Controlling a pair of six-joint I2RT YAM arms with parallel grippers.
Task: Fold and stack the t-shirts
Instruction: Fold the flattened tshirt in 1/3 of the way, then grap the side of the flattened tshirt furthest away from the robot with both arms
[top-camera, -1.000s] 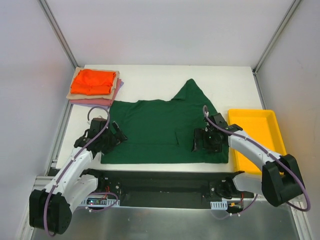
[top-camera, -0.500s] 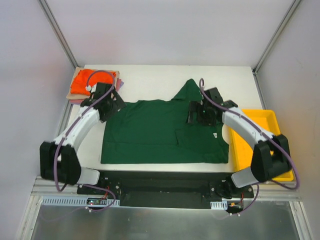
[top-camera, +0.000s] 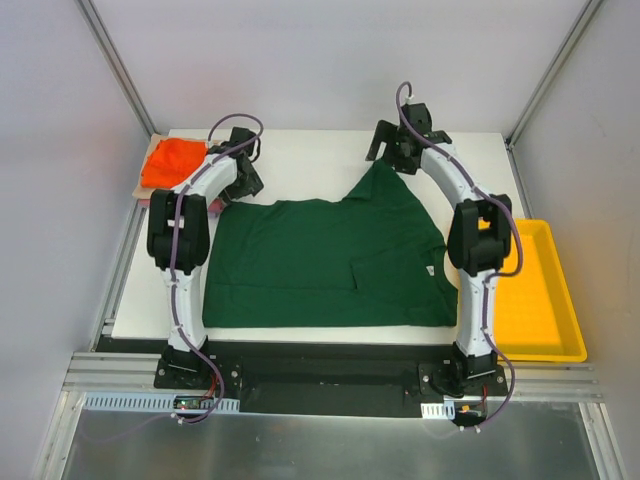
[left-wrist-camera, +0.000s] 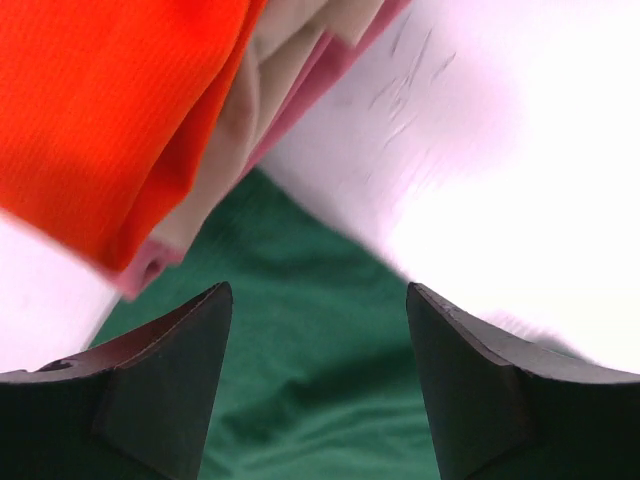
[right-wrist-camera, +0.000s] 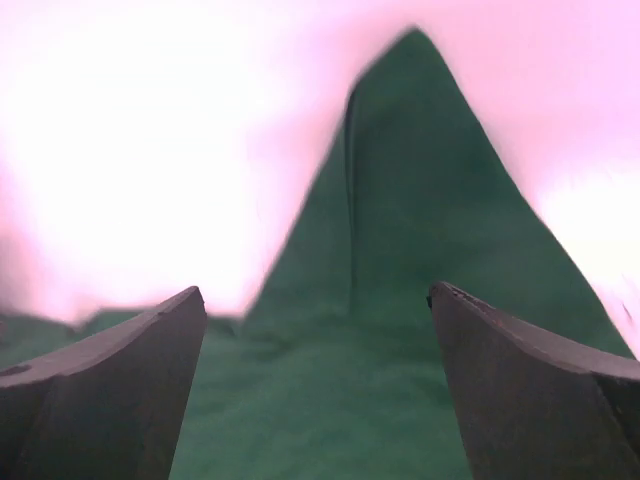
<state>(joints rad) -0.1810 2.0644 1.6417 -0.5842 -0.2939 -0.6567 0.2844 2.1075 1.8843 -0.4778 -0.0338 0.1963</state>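
Dark green t-shirt (top-camera: 320, 265) lies spread flat, worktop (top-camera: 300, 150) centre. L hand (top-camera: 243, 180), jaws apart & empty, over its far-left corner by folded orange/tan/pink tee stack (top-camera: 175, 163). R hand (top-camera: 390, 152) wide, empty, at shirt's far peak.

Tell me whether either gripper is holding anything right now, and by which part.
Nothing is held: the left gripper and right gripper both stand open over the dark green shirt.
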